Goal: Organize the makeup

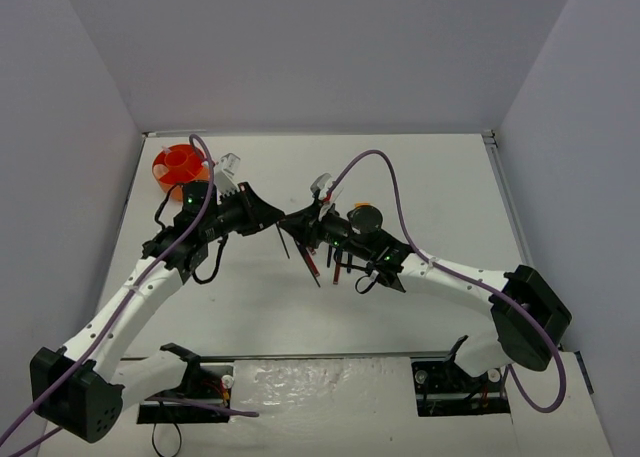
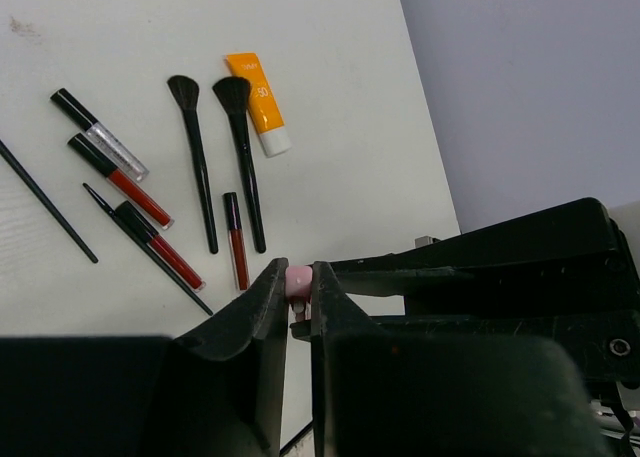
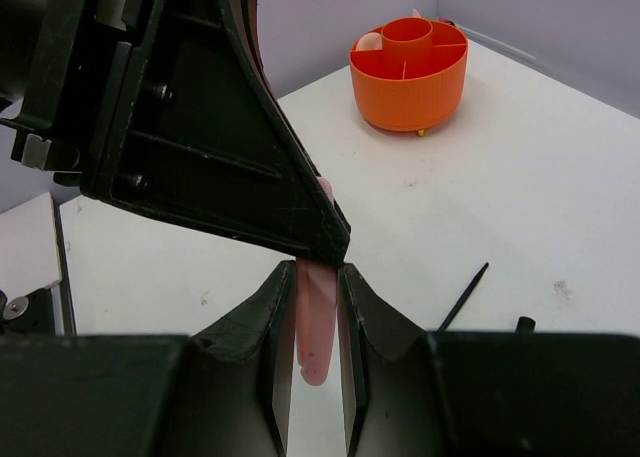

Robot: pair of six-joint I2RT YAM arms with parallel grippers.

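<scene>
My two grippers meet tip to tip over the middle of the table. My left gripper (image 1: 276, 220) (image 2: 299, 268) is shut on one end of a pink stick (image 2: 298, 281). My right gripper (image 1: 292, 223) (image 3: 316, 269) has its jaws close on the other end of that pink stick (image 3: 314, 327). In the left wrist view an orange-white tube (image 2: 259, 103), two black brushes (image 2: 195, 172) and several red and black pencils (image 2: 150, 237) lie on the table below. A dark round part sits on the right arm.
The orange round holder (image 1: 180, 167) (image 3: 408, 72) stands at the back left, beyond the left arm. A thin black pencil (image 3: 463, 297) lies on the table under the right gripper. Grey walls close the table on three sides.
</scene>
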